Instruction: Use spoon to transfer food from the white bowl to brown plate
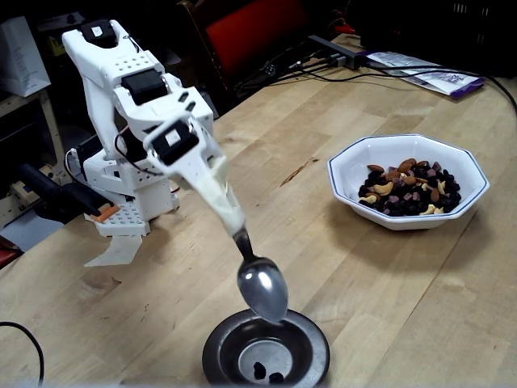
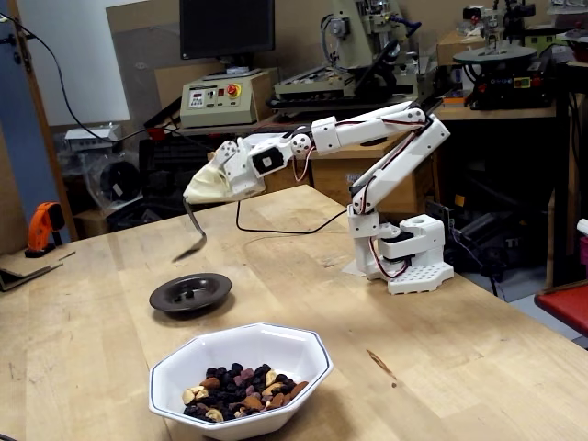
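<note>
A silver spoon hangs in the air above a brown plate on a wooden tabletop, its empty oval bowl tipped downward and clear of the plate's rim. The spoon's handle disappears into the white fingers of the gripper, which enclose it so fully that the gap between them cannot be made out; the spoon appears fixed there. In the other fixed view the spoon is seen well above the plate, carried by an arm stretched nearly level from its white base. Two dark pieces of food lie in the plate's sunken centre. The rest of the food, cashews, almonds and dark dried fruit, sits in a white bowl with a thin blue rim line, standing apart from the plate on the same tabletop.
</note>
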You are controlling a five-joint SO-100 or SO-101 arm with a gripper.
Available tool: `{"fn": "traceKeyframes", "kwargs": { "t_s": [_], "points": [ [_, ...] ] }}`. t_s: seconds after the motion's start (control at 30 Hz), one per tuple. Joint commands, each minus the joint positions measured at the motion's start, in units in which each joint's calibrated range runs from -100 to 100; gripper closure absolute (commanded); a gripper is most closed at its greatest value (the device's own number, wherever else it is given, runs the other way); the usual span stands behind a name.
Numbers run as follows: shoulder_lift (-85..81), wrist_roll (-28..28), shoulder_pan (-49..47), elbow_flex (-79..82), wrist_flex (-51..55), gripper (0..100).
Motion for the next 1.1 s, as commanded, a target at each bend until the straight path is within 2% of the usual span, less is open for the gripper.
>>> {"fn": "traceKeyframes", "kwargs": {
  "t_s": [0.0, 0.2, 0.4, 0.6, 0.73, 1.07],
  "points": [
    [-10.59, 2.78, -0.06, -4.29, -0.02, 96],
    [-22.66, 3.91, -4.66, -4.21, 5.67, 96],
    [-32.93, 3.52, -13.03, -4.83, 25.04, 96],
    [-42.51, 3.52, -19.10, -4.91, 37.45, 96],
    [-43.11, 3.86, -21.10, -5.00, 41.56, 96],
    [-42.60, 3.96, -22.21, -5.09, 42.59, 96]
  ]
}}
